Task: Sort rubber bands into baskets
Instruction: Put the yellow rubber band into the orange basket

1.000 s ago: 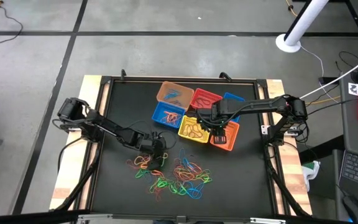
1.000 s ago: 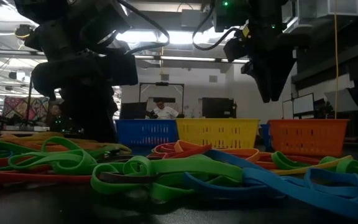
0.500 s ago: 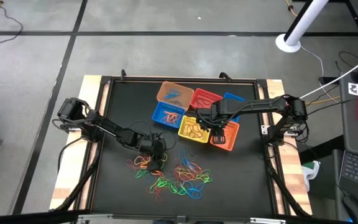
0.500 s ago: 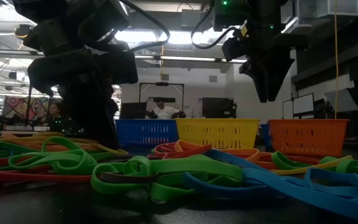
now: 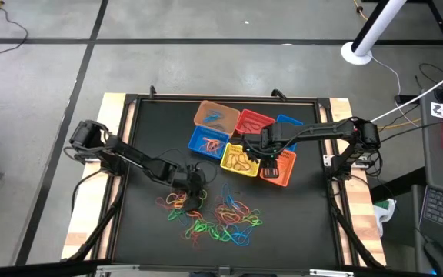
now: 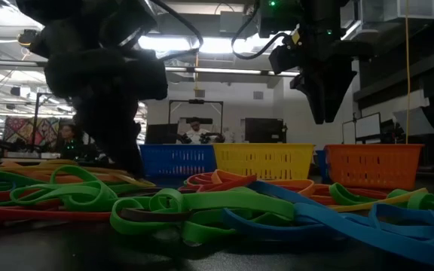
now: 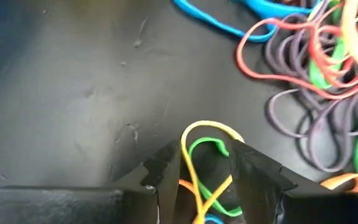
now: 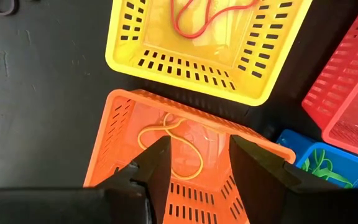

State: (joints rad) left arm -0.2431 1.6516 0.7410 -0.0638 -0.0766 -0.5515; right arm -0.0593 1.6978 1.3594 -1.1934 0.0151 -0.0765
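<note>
Now left pincer apart astride a yellow band on the table, right pincer apart above the orange basket

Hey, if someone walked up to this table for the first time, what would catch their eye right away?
Probably the tangled heap of thin colourful rubber bands on the black mat at the table's near side, with the left gripper down at its edge, jaws open around a yellow loop. Next, the cluster of small perforated plastic baskets behind it, where the right gripper hangs open over the orange basket.
</note>
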